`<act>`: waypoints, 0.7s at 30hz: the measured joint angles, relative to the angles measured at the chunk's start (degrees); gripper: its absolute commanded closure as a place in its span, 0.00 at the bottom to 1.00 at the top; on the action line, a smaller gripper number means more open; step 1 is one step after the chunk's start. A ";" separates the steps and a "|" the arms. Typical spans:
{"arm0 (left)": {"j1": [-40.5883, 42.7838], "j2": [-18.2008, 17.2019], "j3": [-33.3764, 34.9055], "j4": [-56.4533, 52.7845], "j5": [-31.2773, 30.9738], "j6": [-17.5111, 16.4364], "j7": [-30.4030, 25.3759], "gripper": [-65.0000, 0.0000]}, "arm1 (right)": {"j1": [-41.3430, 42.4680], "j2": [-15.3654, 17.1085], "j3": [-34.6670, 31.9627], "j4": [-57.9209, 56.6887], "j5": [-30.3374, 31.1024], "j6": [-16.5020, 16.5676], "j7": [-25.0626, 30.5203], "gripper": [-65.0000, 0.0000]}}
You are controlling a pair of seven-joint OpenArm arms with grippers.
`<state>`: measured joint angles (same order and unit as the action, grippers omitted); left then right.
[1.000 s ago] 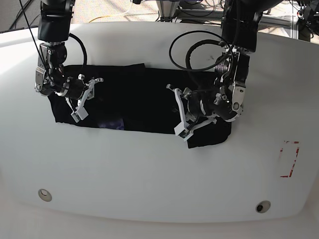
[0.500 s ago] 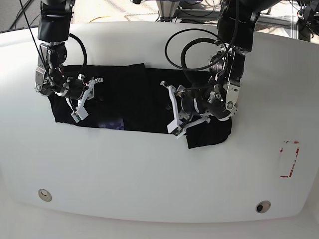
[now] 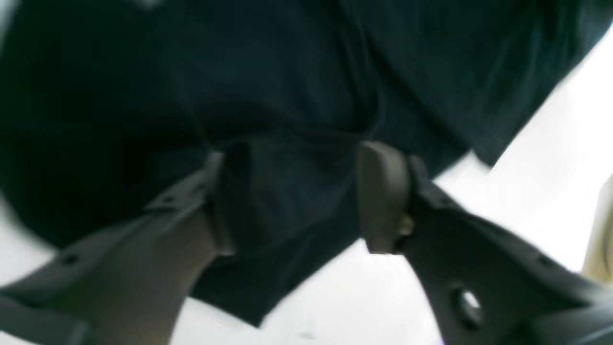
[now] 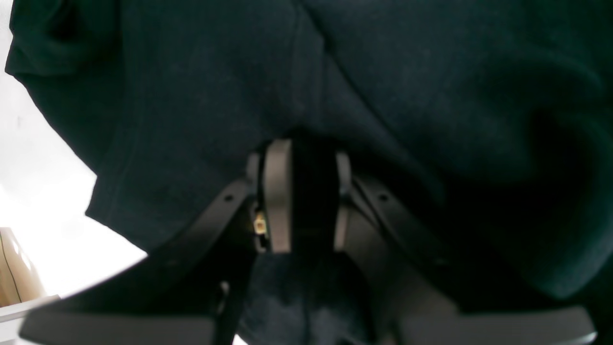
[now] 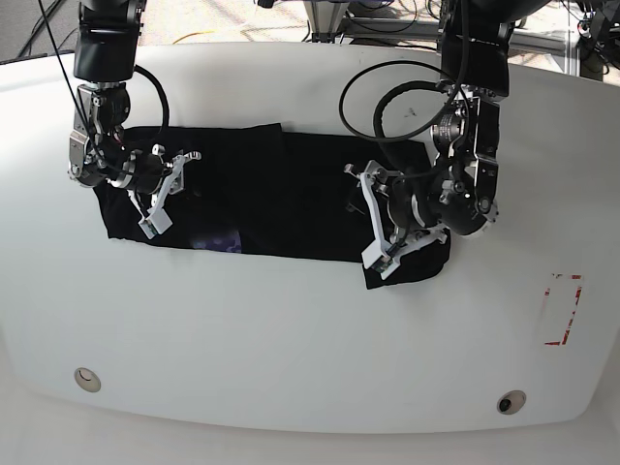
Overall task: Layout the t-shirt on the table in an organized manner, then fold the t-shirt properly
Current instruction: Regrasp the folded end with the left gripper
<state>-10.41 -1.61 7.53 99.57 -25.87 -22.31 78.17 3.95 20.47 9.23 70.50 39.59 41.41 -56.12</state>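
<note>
The black t-shirt (image 5: 281,194) lies as a wide band across the far half of the white table (image 5: 291,329), with a bit of colourful print (image 5: 218,240) at its near edge. My left gripper (image 5: 376,225) is over the shirt's right end. In the left wrist view, the left gripper (image 3: 297,201) is open, with the t-shirt (image 3: 287,96) lying below the spread fingers (image 3: 383,191). My right gripper (image 5: 167,194) sits at the shirt's left end. In the right wrist view, the right gripper (image 4: 306,191) is shut on a pinch of t-shirt (image 4: 191,96).
A red-outlined rectangle mark (image 5: 564,310) is at the table's right side. Two round metal fittings (image 5: 87,379) (image 5: 511,401) sit near the front edge. Black cables loop off both arms above the shirt, and frame parts stand behind the table.
My left gripper has opened above the shirt, and that arm has shifted to the right. The right arm and its grip have not moved.
</note>
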 measured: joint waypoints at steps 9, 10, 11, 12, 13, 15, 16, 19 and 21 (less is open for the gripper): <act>-0.85 -0.31 -7.91 1.44 -1.44 1.20 -0.59 0.40 | 0.04 0.00 0.00 -0.02 -0.17 0.00 0.00 0.80; -1.03 -0.33 -8.22 0.50 -1.40 2.10 -0.57 0.40 | 0.04 0.00 0.00 -0.02 -0.17 0.00 0.02 0.80; -1.31 -0.33 -8.39 -0.31 -1.31 3.19 -0.48 0.40 | 0.00 0.02 0.00 -0.02 -0.17 0.00 0.02 0.80; -1.64 -0.31 -8.63 -1.14 -1.31 3.91 -0.20 0.40 | 0.04 0.02 0.00 -0.02 -0.17 0.00 -0.02 0.80; -2.03 -0.31 -8.94 -1.86 -1.16 4.94 -0.09 0.40 | 0.04 0.02 0.00 0.00 -0.22 0.00 -0.02 0.80; -2.75 -0.13 -9.99 -3.23 -1.31 6.43 -0.92 0.40 | 0.04 0.00 0.00 -0.02 -0.15 0.00 0.02 0.80; -2.97 0.02 -10.54 -3.93 -1.33 7.23 -2.10 0.40 | 0.02 0.00 0.00 0.00 -0.15 0.02 0.02 0.80; -2.97 0.09 -11.15 -5.73 -1.42 9.70 -6.84 0.40 | 0.04 0.00 0.00 0.00 -0.15 0.02 0.00 0.80; -2.80 -0.02 -11.19 -7.34 -1.66 10.60 -8.17 0.40 | 0.04 0.00 0.00 0.00 -0.17 0.00 0.00 0.80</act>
<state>-13.21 -1.63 -3.66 92.23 -27.53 -11.70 70.00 3.99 20.47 9.23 70.50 39.42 41.41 -56.12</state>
